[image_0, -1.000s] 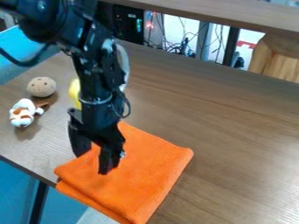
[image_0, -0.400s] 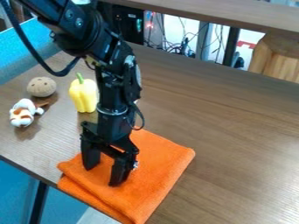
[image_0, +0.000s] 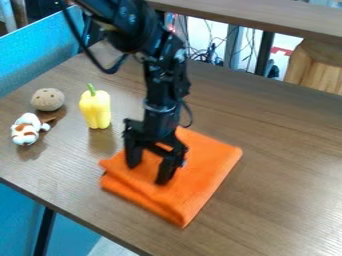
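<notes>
The black gripper (image_0: 148, 172) hangs down onto the left part of a folded orange cloth (image_0: 200, 172), its two fingers spread apart and their tips against the fabric. Whether fabric is pressed between them I cannot tell. The cloth lies flat on the brown wooden table, with its layered edges showing at the left and front. The arm hides a part of the cloth's back left side.
Left of the arm stands a yellow pepper (image_0: 96, 108) with a green stem. Farther left are a brown potato-like ball (image_0: 47, 99) and a small white and brown plush toy (image_0: 27, 129). The table's (image_0: 280, 165) front left edge drops off near the cloth.
The gripper has moved right and somewhat back. The cloth has slid along the same way, away from the table's front left edge, and the pepper has come out from behind the arm.
</notes>
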